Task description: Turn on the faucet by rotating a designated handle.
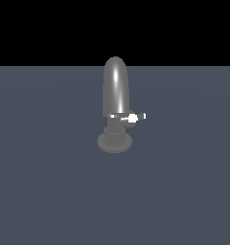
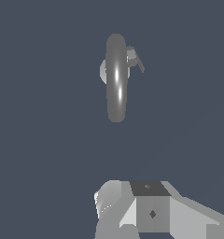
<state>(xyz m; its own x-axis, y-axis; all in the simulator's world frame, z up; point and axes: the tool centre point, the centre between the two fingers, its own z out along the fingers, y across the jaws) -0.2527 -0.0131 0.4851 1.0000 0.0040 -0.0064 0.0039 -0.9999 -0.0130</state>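
The faucet (image 1: 115, 103) stands near the middle of the dark floor (image 1: 45, 191) in the exterior view, its tall arched spout rising from a round ribbed base. Just to the exterior view's right of its neck, the handle (image 1: 131, 117) sticks out sideways, its tip bright white. The arm does not show in that view. The wrist view looks down on the spout, with the gripper (image 2: 132, 210) well apart from it, and whether the claw is wide or narrow cannot be told. The approach probably comes first: the claw should reach the lever's outer end and push it around the neck, keeping clear of the spout.
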